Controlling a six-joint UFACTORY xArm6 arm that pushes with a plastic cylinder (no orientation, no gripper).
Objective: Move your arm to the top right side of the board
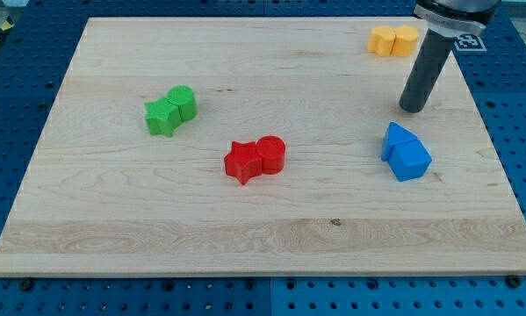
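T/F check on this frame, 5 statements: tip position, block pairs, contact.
1. My tip sits in the board's right half, toward the view's top. True.
2. My tip touches the blue blocks. False: a strip of bare board separates them; the tip is above them in the view.
3. The yellow blocks lie near the board's top right corner. True.
4. The red blocks are at the view's far left. False: they sit near the board's centre; the green blocks are further left.
5. Each colour shows as two blocks side by side. True.
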